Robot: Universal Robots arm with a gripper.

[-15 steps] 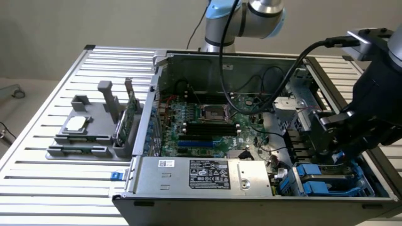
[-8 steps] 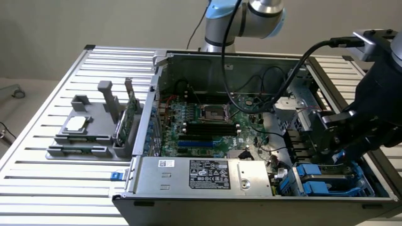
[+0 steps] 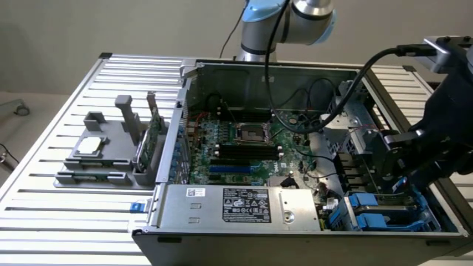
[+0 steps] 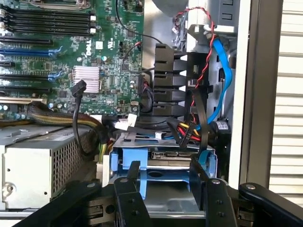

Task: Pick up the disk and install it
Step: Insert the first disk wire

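Slatted metal bench, its near corners cut off by the frame. Open computer case lies on its side across the bench's middle and reaches the near edge, where its near wall is cropped. Robot arm stands at the far edge, upper part out of frame. Motherboard covers the case floor. Power supply sits along the case's near wall.

Grey holder is on the bench toward the exterior view's left, well apart from the case, carrying a green card upright and a small chip.

Drive bay is in the case's near corner on the exterior view's right, partly hidden there by the black tool body.

Gripper: fingers spread wide, empty above the disk and its blue carrier. No contact shows, though the finger bases are cut off.

The disk stands on edge in the bay, its far edge under a cable bundle. Tight room: a case wall on one side, the power supply just beside on the other.
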